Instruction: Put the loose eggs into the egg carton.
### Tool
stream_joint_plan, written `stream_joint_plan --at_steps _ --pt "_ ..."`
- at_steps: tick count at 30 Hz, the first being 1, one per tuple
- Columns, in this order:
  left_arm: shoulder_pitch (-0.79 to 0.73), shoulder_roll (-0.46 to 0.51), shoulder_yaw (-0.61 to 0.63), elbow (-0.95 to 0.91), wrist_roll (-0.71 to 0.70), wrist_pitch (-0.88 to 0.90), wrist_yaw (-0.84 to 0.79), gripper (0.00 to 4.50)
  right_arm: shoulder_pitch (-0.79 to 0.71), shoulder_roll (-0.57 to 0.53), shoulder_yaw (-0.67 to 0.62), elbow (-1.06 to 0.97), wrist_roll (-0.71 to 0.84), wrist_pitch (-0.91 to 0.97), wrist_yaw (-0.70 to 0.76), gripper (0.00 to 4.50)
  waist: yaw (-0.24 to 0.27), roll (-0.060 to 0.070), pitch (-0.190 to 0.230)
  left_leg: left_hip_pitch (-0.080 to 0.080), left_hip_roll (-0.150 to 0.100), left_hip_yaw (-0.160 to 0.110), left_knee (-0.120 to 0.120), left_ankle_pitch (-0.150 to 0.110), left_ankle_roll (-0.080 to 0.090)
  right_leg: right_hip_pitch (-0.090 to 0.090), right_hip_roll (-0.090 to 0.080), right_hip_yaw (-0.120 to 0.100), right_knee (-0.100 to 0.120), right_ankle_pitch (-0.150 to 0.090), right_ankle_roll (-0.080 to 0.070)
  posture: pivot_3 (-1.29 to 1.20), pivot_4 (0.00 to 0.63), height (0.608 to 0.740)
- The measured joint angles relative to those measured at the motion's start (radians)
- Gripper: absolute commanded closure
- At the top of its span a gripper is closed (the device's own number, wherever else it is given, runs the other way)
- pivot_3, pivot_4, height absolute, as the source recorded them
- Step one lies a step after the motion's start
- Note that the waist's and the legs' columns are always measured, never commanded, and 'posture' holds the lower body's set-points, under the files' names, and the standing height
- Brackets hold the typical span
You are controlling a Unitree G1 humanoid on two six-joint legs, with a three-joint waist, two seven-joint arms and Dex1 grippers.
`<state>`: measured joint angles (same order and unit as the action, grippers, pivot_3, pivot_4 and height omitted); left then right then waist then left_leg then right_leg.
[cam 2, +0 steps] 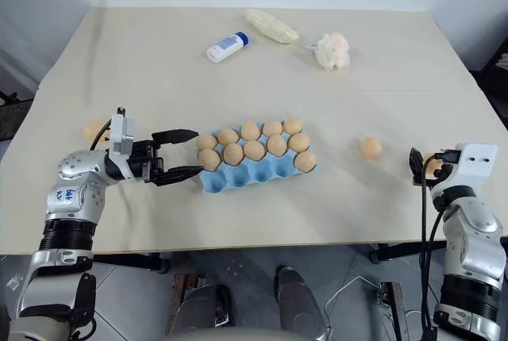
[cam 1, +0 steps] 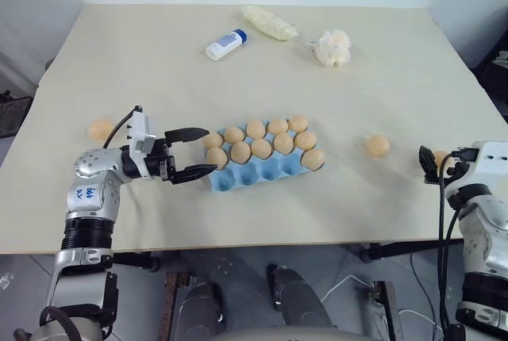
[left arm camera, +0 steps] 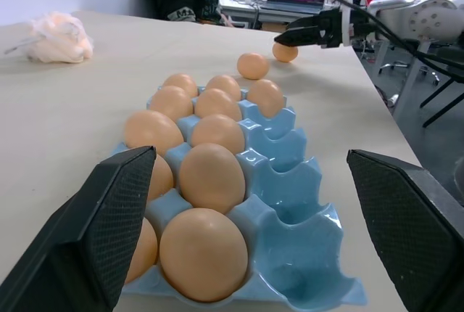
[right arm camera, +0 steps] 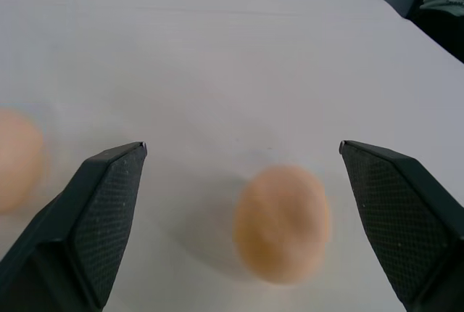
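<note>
1. A loose egg (cam 1: 101, 128) is seen at the far left of the tabletop (cam 1: 159, 63), behind the left arm.
2. The left claw (cam 1: 195, 152) is held level with its two black fingers spread wide and nothing gripped; it is poised just beside the left end of the egg carton (cam 1: 262, 168).
3. The light blue carton is placed mid-tabletop; its two far rows are filled with eggs, while the near row holds just one, at its right end.
4. A bottle (cam 1: 225, 45), a cream bag (cam 1: 269, 23) and a fluffy lump (cam 1: 332, 47) are set along the far side.
5. Another egg (cam 1: 377, 145) is found right of the carton.
6. The right claw (right arm camera: 239, 174) is held wide open and empty, with a third egg (right arm camera: 281, 223) lying between its fingers, untouched.
</note>
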<state>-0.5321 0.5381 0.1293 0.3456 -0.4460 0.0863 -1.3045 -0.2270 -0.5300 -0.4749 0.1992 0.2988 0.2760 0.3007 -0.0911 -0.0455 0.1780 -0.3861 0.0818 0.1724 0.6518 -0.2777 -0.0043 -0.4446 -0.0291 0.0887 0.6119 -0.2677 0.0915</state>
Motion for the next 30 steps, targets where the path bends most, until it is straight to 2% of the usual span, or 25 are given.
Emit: stream_joint_plan --at_steps 13,16,19,21,23,28,30 --pt "0.049 -0.001 0.010 -0.098 -0.002 0.006 0.055 0.01 -0.076 -0.003 0.013 0.130 -0.047 0.006 -0.060 0.00 -0.006 0.000 0.000 0.000 0.000 0.000 0.000 0.000 -0.001 0.000 0.000 0.000 0.000 0.001 0.002 0.00 0.150 0.740" --pt "0.053 -0.001 0.013 -0.102 -0.007 0.006 0.071 0.00 -0.078 -0.003 0.017 0.130 -0.043 0.031 -0.061 0.60 -0.010 0.001 0.000 0.000 0.000 0.000 0.000 0.000 -0.001 0.000 0.000 0.000 0.000 0.001 0.002 0.00 0.150 0.740" --pt "0.060 -0.001 0.013 -0.102 -0.008 0.006 0.080 0.00 -0.083 -0.003 0.017 0.130 -0.040 0.051 -0.064 1.60 -0.015 0.001 0.000 0.000 0.000 0.000 0.000 0.000 -0.001 0.000 0.000 0.000 0.000 0.001 0.002 0.00 0.150 0.740" --pt "0.063 -0.001 0.013 -0.102 -0.009 0.006 0.083 0.00 -0.084 -0.003 0.017 0.130 -0.036 0.058 -0.064 2.28 -0.019 0.001 0.000 0.000 0.000 0.000 0.000 0.000 -0.001 0.000 0.000 0.000 0.000 0.004 0.007 0.00 0.150 0.740" --pt "0.063 -0.001 0.013 -0.102 -0.009 0.006 0.087 0.00 -0.084 -0.003 0.017 0.129 -0.033 0.062 -0.064 2.80 -0.020 0.001 0.000 0.000 0.000 0.000 -0.001 0.000 -0.001 0.000 0.000 0.000 0.000 0.004 0.008 0.00 0.150 0.740" --pt "0.064 -0.001 0.013 -0.103 -0.010 0.005 0.093 0.00 -0.077 -0.003 0.017 0.102 -0.025 0.089 -0.066 2.98 -0.022 0.001 0.000 0.000 0.000 0.000 -0.001 0.000 -0.001 0.000 0.000 0.000 0.000 0.004 0.008 0.00 0.150 0.740" --pt "0.073 -0.001 0.021 -0.106 -0.017 0.005 0.103 0.00 -0.058 -0.003 0.016 0.022 -0.006 0.125 -0.065 2.99 -0.022 0.002 0.001 0.000 0.000 -0.001 -0.001 0.000 -0.001 0.000 0.000 0.001 0.000 0.004 0.008 0.00 0.150 0.740"
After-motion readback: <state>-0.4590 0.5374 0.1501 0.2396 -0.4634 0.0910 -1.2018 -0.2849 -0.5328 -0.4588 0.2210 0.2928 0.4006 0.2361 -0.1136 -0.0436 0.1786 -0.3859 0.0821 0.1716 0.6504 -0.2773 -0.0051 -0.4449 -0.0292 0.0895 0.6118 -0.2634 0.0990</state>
